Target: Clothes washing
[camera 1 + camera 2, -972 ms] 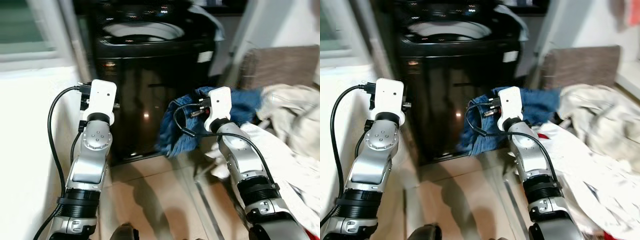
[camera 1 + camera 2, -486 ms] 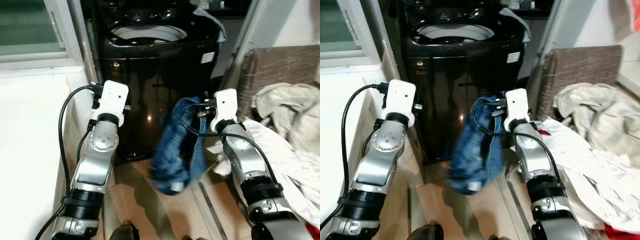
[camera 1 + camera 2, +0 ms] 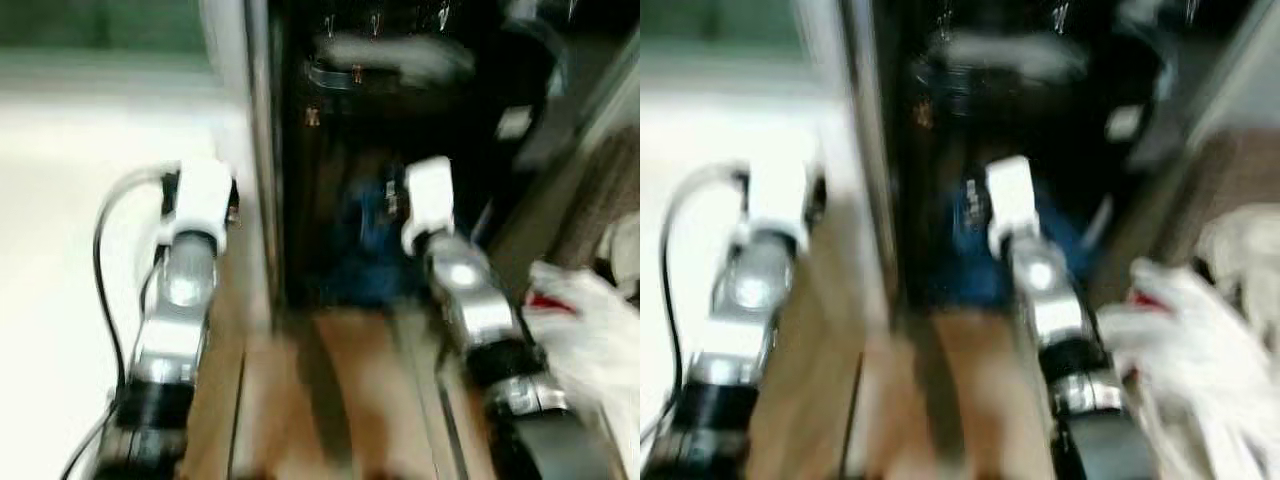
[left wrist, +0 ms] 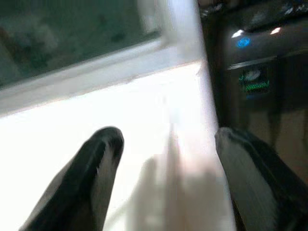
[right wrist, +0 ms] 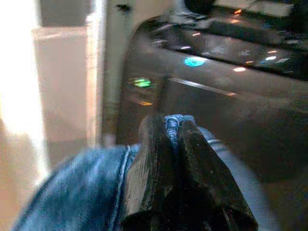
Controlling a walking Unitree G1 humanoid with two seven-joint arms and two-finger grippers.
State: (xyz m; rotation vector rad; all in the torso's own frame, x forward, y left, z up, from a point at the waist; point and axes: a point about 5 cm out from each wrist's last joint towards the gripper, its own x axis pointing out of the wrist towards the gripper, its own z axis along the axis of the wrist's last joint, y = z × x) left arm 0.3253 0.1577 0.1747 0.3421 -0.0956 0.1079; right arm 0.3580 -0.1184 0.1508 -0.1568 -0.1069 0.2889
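Standing by: head views are blurred, so only the broad shapes can be read.
Right tool [image 5: 175, 127]: its two black fingers are pressed together on a fold of the jeans [image 5: 82, 187], a blue seam showing between the tips.
Jeans: blue denim, hanging from the right tool in front of the dark face of the washer [image 3: 400, 150]; in the head views they show as a blue patch [image 3: 362, 245] just left of the right wrist camera and low against the washer front.
Left tool [image 4: 168, 139]: fingers [image 4: 96, 159] set wide apart, holding nothing, held over a bright white ledge [image 4: 120, 115] beside the washer.
Left arm: raised on the robot's left, a black cable looping off its wrist; a pale upright frame stands between it and the washer.
Washer: black top-loader straight ahead; small blue and green lights glow on its upper front in both wrist views, and a pale blur shows at its top opening.
Laundry [image 3: 590, 330]: a white heap with a spot of red, to the right of the right arm, near the washer.
Floor [image 3: 340, 400]: brownish, between the two arms.
Window: a greenish pane with a white frame above the ledge, left of the washer.
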